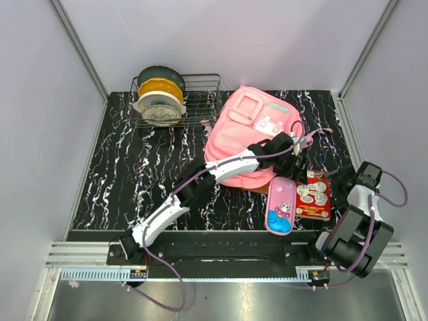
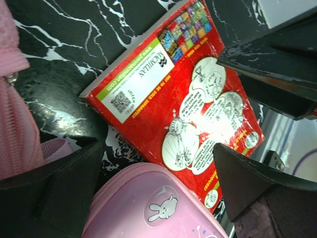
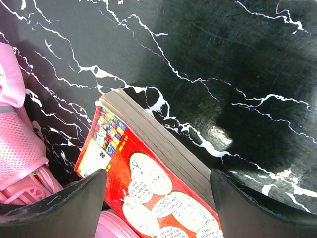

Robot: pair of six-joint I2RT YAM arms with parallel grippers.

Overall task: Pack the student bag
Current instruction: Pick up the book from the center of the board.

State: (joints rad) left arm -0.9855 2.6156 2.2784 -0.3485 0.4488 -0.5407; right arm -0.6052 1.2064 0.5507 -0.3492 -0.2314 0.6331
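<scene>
Pink pencil case (image 1: 281, 206) at near edge, red book (image 1: 314, 194) just right. Right gripper (image 3: 158, 198) above book, fingers spread, empty. Left gripper (image 2: 158, 183) spread, empty, over book's far end. Student bag (image 1: 251, 134) just beyond both, far side.

Pink student bag (image 1: 244, 134), red cartoon-printed book (image 1: 314, 199), pink pencil case (image 1: 281, 207), black white-veined table (image 1: 147, 174)

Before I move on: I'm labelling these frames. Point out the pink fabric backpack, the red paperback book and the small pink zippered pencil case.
Pink fabric backpack (image 1: 231, 140): top view, front panel.
Red paperback book (image 2: 153, 124): left wrist view, red cover.
Small pink zippered pencil case (image 1: 281, 207): top view, lid middle.
</scene>
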